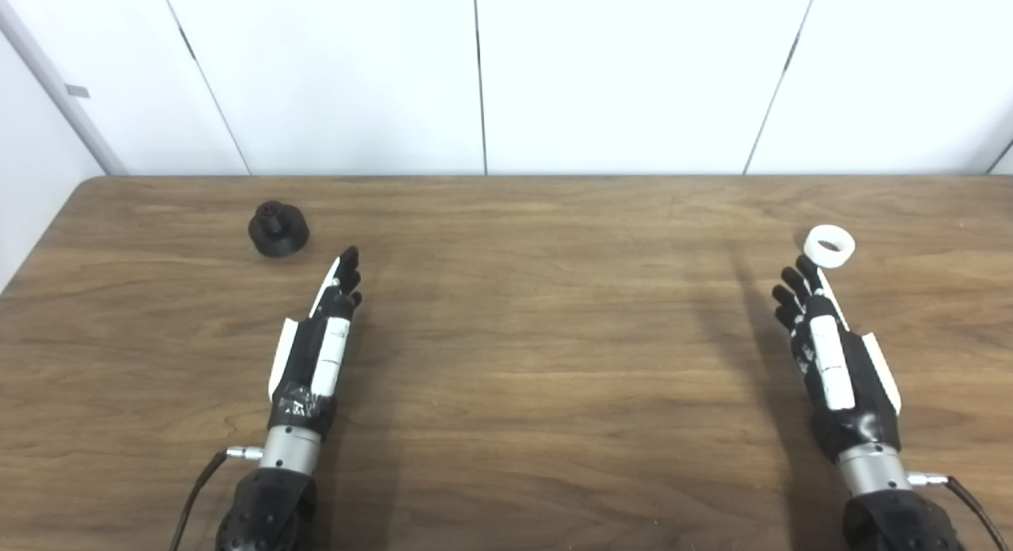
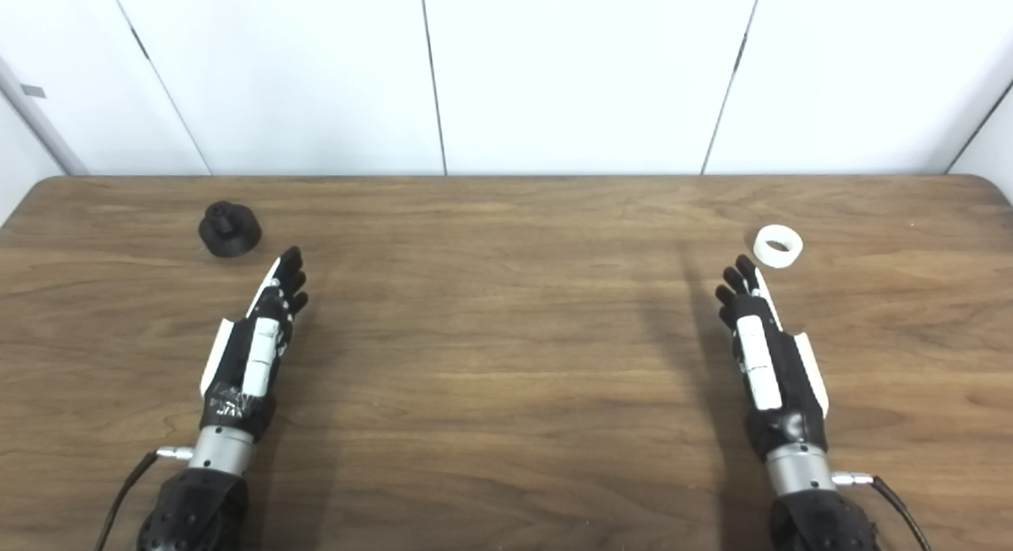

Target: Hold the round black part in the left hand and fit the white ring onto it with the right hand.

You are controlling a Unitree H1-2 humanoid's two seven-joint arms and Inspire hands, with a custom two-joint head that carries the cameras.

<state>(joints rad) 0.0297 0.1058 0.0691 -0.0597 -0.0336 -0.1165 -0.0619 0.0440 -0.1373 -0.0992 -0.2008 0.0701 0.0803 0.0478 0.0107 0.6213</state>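
The round black part (image 1: 278, 229) stands on the wooden table (image 1: 538, 313) at the far left, with a small raised hub on top. My left hand (image 1: 316, 341) is open and empty, fingers stretched out, its fingertips a short way to the right of and nearer than the part. The white ring (image 1: 829, 245) lies flat at the far right. My right hand (image 1: 827, 349) is open and empty, its fingertips just short of the ring's near left side. Both also show in the right eye view: the part (image 2: 229, 228), the ring (image 2: 778, 246).
A white panelled wall (image 1: 506, 76) runs along the table's far edge. Cables hang from both wrists near the bottom edge of the picture.
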